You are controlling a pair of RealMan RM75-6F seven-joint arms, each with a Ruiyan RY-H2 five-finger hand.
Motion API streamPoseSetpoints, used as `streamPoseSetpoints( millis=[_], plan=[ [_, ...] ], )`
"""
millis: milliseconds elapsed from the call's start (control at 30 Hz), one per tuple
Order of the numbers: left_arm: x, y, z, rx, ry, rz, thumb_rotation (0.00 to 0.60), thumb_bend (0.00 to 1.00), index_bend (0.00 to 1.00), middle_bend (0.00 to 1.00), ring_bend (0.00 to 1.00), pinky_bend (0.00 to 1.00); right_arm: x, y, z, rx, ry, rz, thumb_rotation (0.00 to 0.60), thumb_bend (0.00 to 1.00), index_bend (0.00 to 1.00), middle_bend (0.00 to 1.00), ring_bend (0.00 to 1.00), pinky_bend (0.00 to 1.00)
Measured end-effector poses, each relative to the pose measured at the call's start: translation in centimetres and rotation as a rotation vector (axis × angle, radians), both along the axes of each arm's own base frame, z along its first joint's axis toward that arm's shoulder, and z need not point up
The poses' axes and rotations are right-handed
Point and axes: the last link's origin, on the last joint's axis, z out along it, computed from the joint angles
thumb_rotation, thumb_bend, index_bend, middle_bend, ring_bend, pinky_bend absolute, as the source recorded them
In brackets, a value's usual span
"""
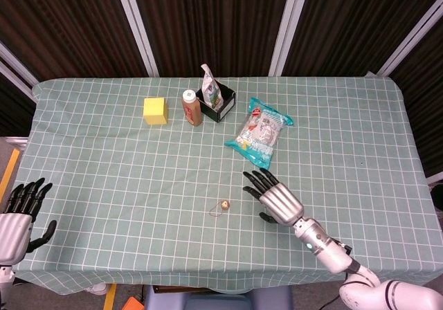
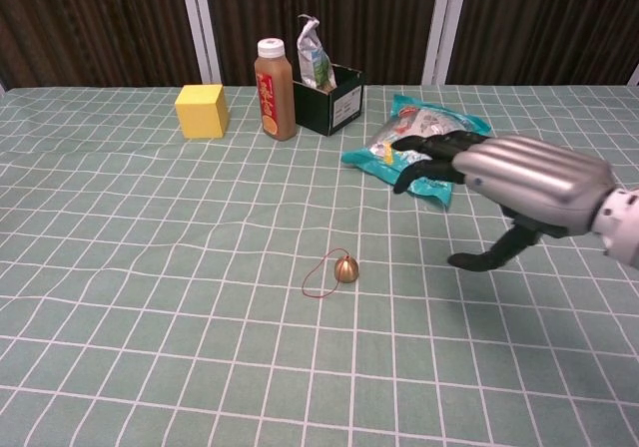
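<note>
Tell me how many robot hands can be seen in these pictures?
2. The left hand is at the table's near left edge, open, holding nothing. The right hand hovers open over the table, between the bell and the snack bag.

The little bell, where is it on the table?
In both views the little bell lies near the table's front middle, just left of the open right hand, well in front of the teal snack bag.

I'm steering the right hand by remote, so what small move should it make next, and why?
Probably ease the right hand a little toward its left and lower it over the small bell. The hand hangs open above the cloth, holding nothing, and the bell with its red loop is close by, lying apart from it.
</note>
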Motion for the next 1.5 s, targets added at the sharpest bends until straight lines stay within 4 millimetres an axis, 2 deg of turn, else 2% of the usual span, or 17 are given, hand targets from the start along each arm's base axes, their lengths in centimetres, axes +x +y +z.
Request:
streamPoseSetpoints(
  millis=[133, 233, 533, 1300, 1500],
  plan=[
    [-0.1, 0.0, 0.1, -0.008, -0.003, 0.006, 0.600, 0.41, 0.00, 0.00, 0.00, 0.00, 2.0, -1.1, -2.5, 0.010, 0.008, 0.014, 0.600, 0.40, 0.46, 0.00, 0.00, 0.00],
    [-0.1, 0.0, 0.1, -0.009, -0.008, 0.007, 0.600, 0.41, 0.00, 0.00, 0.00, 0.00, 2.7, -1.6, -3.7, 0.014, 0.019, 0.021, 0.600, 0.41, 0.49, 0.00, 0.00, 0.00],
    [-0.2, 0.0, 0.2, -0.019, -0.012, 0.008, 0.600, 0.41, 0.00, 0.00, 0.00, 0.00, 3.6, -2.0, -6.4, 0.051, 0.023, 0.003, 0.600, 0.44, 0.57, 0.00, 0.00, 0.00],
    [-0.4, -0.2, 0.6, -0.007, -0.004, 0.019, 0.600, 0.41, 0.00, 0.00, 0.00, 0.00, 4.8, -2.7, -8.3, 0.051, -0.011, -0.022, 0.600, 0.46, 0.62, 0.00, 0.00, 0.00],
    [-0.4, -0.2, 0.8, 0.002, -0.003, 0.010, 0.600, 0.41, 0.00, 0.00, 0.00, 0.00, 5.0, -2.7, -8.7, 0.049, -0.007, -0.018, 0.600, 0.51, 0.64, 0.01, 0.00, 0.00]
  ],
)
